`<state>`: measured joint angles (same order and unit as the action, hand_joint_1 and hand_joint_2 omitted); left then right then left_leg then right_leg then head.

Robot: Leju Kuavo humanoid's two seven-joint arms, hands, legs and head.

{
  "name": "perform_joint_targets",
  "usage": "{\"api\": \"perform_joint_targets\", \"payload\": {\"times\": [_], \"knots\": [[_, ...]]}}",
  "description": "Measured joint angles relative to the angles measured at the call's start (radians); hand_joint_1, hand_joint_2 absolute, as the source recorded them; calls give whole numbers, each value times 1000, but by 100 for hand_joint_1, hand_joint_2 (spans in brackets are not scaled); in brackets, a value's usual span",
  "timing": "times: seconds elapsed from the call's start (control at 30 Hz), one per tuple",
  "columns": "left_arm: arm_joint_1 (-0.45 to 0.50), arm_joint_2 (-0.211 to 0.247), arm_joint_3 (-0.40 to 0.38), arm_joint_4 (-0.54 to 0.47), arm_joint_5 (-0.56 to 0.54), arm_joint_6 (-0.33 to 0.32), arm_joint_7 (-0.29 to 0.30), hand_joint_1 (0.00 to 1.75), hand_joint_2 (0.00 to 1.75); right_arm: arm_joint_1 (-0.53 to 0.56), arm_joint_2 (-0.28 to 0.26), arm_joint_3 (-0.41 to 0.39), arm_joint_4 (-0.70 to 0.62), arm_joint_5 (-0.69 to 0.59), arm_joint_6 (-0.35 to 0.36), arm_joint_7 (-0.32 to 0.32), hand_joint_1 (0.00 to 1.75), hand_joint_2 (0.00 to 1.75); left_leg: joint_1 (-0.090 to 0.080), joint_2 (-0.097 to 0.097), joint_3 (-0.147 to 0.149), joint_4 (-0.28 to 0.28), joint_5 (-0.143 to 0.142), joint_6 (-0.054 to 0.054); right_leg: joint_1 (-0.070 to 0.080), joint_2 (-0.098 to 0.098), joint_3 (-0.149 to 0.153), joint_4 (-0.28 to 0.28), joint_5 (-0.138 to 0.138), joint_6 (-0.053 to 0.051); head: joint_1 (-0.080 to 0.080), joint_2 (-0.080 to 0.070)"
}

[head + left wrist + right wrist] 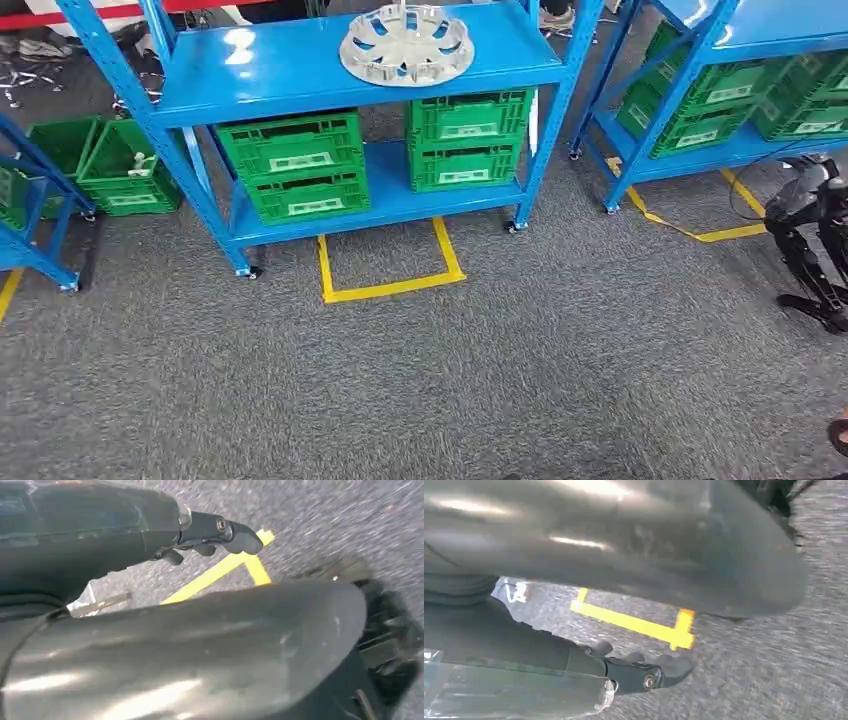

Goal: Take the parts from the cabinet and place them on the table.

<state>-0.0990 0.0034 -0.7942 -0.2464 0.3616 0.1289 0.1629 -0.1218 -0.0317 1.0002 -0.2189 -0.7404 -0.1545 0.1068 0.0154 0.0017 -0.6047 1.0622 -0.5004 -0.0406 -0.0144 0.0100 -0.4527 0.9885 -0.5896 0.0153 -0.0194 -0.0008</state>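
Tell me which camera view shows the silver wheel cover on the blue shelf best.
The head view: the wheel cover lies flat on the blue shelf's upper board, nearly whole, above green crates. The two wrist views look down at grey carpet and yellow tape, with nothing of the cover.

Open grey carpet (420, 380) lies between the robot and the blue rack (300, 75), with a yellow tape square (388, 265) just before it. The rack's upper shelf is open at the front; a silver wheel cover (406, 43) lies on it, bare shelf to its left. The lower shelf is filled by stacked green crates (295, 165), a narrow gap between the two stacks. Uprights (555, 110) flank the bay. A black legged machine (815, 240) stands at right.
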Motion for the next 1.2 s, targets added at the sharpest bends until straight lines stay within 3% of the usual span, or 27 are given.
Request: {"api": "perform_joint_targets", "payload": {"times": [0.03, 0.07, 0.13, 0.17, 0.23, 0.3, 0.33, 0.37, 0.43, 0.47, 0.5, 0.53, 0.57, 0.6, 0.63, 0.67, 0.7, 0.73, 0.8, 0.83, 0.87, 0.97, 1.0, 1.03, 1.07, 1.13, 1.2], "knots": [[-3, 0, -1, 0, 0, 0, 0, 0, 0, -2, 1, 0, 0, -1, 0, 0, 0, 0, -1, -1, 3, -5, -16, 20, 1, 0, -3, -2, 1, 3, 1, 0], [-1, 1, -2, 0, 0, 0, 0, 0, 0, -2, 1, 0, 0, 0, 0, 0, 0, 0, -3, 0, 1, -6, -21, 27, 1, 0, 4, -7, 1, 4, 16, 0], [4, 2, -4, 1, 0, 0, 2, 0, 0, -1, 1, 0, 0, 0, 0, 0, 0, 0, 3, 0, 14, -14, -29, 41, -1, 0, 1, 2, -1, 10, 19, 0], [5, 3, -4, 1, 0, 0, 1, 0, 0, -1, 2, 0, 0, 0, 0, 0, 0, 0, 2, 2, 27, -18, -33, 46, -1, -4, -14, 45, 0, 14, 27, 0], [2, 3, -5, 0, 0, 0, 1, 0, 0, -6, 3, 0, 0, 0, 0, 0, 0, 0, 1, 9, 40, -21, -44, 58, -1, -5, -102, 192, -41, 22, 39, 0], [3, 4, -5, 1, 0, 0, 1, 0, 0, -4, 3, 0, 0, 0, 0, 0, 0, 0, -5, 13, 57, -21, -61, 61, -1, -5, -201, 324, -102, 21, 51, 0], [5, 4, -5, 1, 0, 0, 1, 0, 0, 0, 2, 0, 0, 0, 0, 0, 0, 0, -9, 13, 70, -21, -69, 63, 0, -5, -222, 333, -100, 17, 54, 0], [5, 4, -5, 1, 0, 0, 1, 0, 0, 5, 2, 0, 0, 0, 0, 0, 0, 0, -14, 12, 85, -21, -79, 64, 5, -5, -225, 303, -69, 7, 55, 0], [4, 4, -5, 0, 0, 0, 1, 0, 0, 4, 2, 0, 0, 0, 0, 0, 0, 0, -24, 11, 113, -23, -97, 65, 21, -5, -203, 177, 46, -25, 63, 0], [3, 3, -6, 0, 0, 0, 1, 0, 0, 3, 2, 0, 0, 0, 0, 0, 0, 0, -25, 11, 118, -26, -107, 67, 36, -5, -190, 95, 123, -52, 69, 0], [0, -3, -6, 0, 1, 0, 2, 0, 0, 3, -3, 0, 0, 0, 0, 1, 0, 0, -30, 9, 128, -26, -112, 63, 41, -5, -194, 104, 92, -68, 54, 0], [-1, 0, -7, 0, 1, 0, 1, 0, 0, 2, -2, 1, -1, 0, 1, 1, 0, 0, -23, 5, 122, -29, -116, 57, 46, -2, -187, 81, 74, -80, 50, 0], [-2, -3, -8, -2, 2, 0, 2, 0, 0, 5, -1, 1, -1, 0, 0, 1, 0, 0, -18, 3, 124, -34, -118, 51, 47, -3, -178, 71, 96, -79, 58, 0], [1, -6, -10, -2, 4, 0, 3, 0, 0, 8, -3, 1, 0, 0, 0, 2, 0, 0, -18, 3, 136, -18, -102, 43, 51, -2, -169, 50, 97, -79, 58, 0], [3, -6, -11, -1, 4, 0, 3, 0, 0, 13, -2, 1, 0, 0, 0, 3, 0, 0, -19, -1, 148, -26, -98, 37, 45, -5, -141, 31, 96, -80, 61, 0], [3, -2, -12, -1, 6, 0, 4, 0, 0, 13, 1, 2, 0, 0, 0, 3, 0, 0, -20, 0, 133, 16, -107, 34, 34, -10, -116, 11, 103, -68, 68, 0], [1, -2, -12, -2, 6, 0, 4, 0, 0, 11, -2, 1, 1, 0, -1, 3, 0, 0, -24, -6, 113, 62, -118, 31, 32, -10, -100, -2, 102, -69, 61, 0], [-1, -2, -12, -1, 8, 0, 4, 0, 0, 5, -1, 2, 1, 0, 0, 3, 0, 0, -19, -6, 74, 121, -145, 24, 30, -9, -92, -7, 100, -70, 55, 0], [-5, -1, -12, -1, 13, 0, 4, 0, 0, 0, 4, 2, 1, 0, 0, 3, 0, 0, -12, -7, -5, 211, -206, 12, 24, -6, -84, -6, 88, -58, 50, 0], [-4, 0, -12, -1, 16, 1, 4, 0, 0, 1, 5, 2, 1, 0, 0, 2, 0, 0, -7, -6, -30, 225, -214, 6, 20, -5, -76, -6, 80, -54, 44, 0], [0, 1, -12, 0, 17, 2, 4, 0, 0, 4, 6, 2, 1, 0, 0, 2, 0, 0, -3, -5, -39, 205, -187, -1, 14, -4, -65, -4, 70, -47, 42, 0], [2, 4, -13, 0, 19, 3, 4, 0, 0, 8, 7, 2, 1, 0, 1, 1, 0, 0, 15, 0, 7, -4, -4, -22, 0, -4, -37, 7, 35, -22, 26, 0], [2, 2, -14, 0, 20, 3, 4, 0, 0, 5, 5, 2, 1, 0, 1, 1, 0, 0, 8, -2, -3, 10, -17, -23, 1, -4, -34, 9, 29, -14, 16, 0], [-2, 2, -14, 0, 22, 3, 3, 0, 0, 0, 6, 2, 1, 0, 2, 0, 0, 0, 4, 7, -7, -8, -42, 1, 4, -3, -42, 17, 27, -8, 6, 0], [1, 2, -14, 0, 22, 4, 2, 0, 0, -2, 7, 2, 1, 0, 3, -1, 0, 0, 5, 6, -5, 0, -22, 21, 4, -4, -45, 17, 21, -4, 15, 0], [8, 4, -19, 1, 24, 3, 3, 0, 0, 0, 7, 2, 1, 0, 3, -3, 0, 0, 4, 5, 6, 0, -32, 33, 2, -4, -33, 14, 17, 3, 26, 0], [7, 4, -21, 1, 24, 4, 1, 0, 0, -1, 7, 2, 1, 0, 3, -3, 0, 0, 9, 7, 24, -7, -37, 42, 2, -7, -64, 86, 12, 11, 34, 0]]}}
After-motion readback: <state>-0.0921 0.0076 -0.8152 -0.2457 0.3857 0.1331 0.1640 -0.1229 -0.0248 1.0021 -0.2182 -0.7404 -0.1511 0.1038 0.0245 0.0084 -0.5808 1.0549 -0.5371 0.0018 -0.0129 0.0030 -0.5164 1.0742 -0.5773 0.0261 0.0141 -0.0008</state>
